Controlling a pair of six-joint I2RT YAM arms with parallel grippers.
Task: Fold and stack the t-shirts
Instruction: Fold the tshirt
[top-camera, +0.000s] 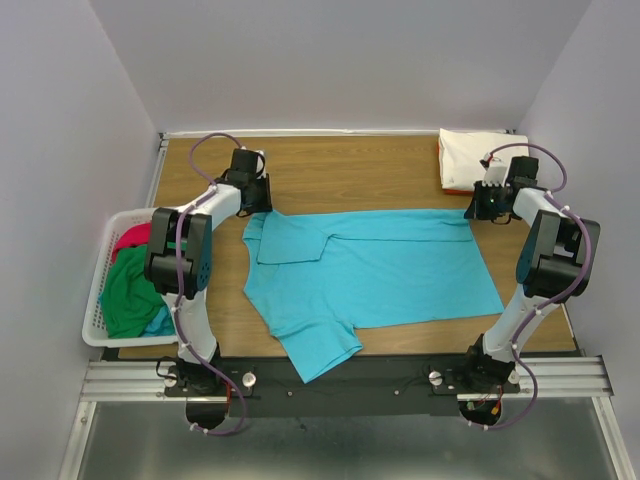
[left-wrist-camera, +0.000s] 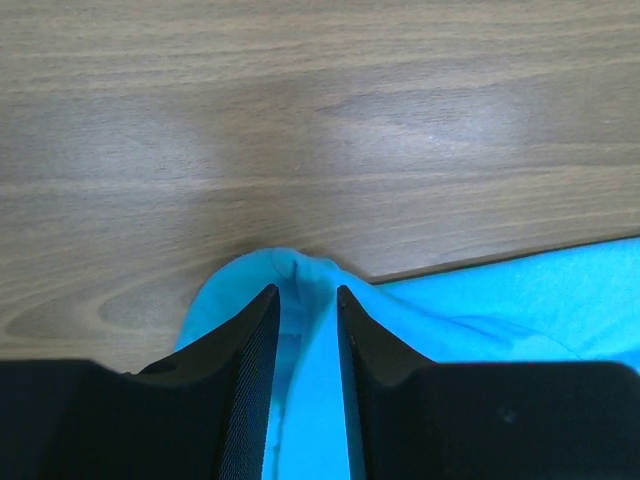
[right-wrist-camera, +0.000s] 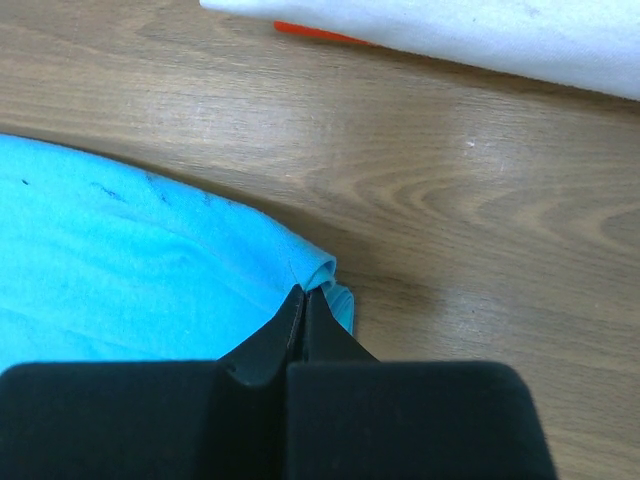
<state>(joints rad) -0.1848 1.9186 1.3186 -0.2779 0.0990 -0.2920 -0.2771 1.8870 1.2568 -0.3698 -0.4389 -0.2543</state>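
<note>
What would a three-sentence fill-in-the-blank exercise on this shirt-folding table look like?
The spread t-shirt pinched by the right gripper is ____ in colour.
The folded cream-white t-shirt lies on an ____ one at the table's far right corner.
The red t-shirt and green t-shirt sit in a white ____ at the left edge.
Missing: turquoise; orange; basket.

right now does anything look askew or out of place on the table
Yes: the turquoise t-shirt lies crooked, and its near sleeve drapes past the table front edge onto the black rail. The left claw is closing on one far corner and the right claw pinches the other, so it is likely mid-fold.
</note>
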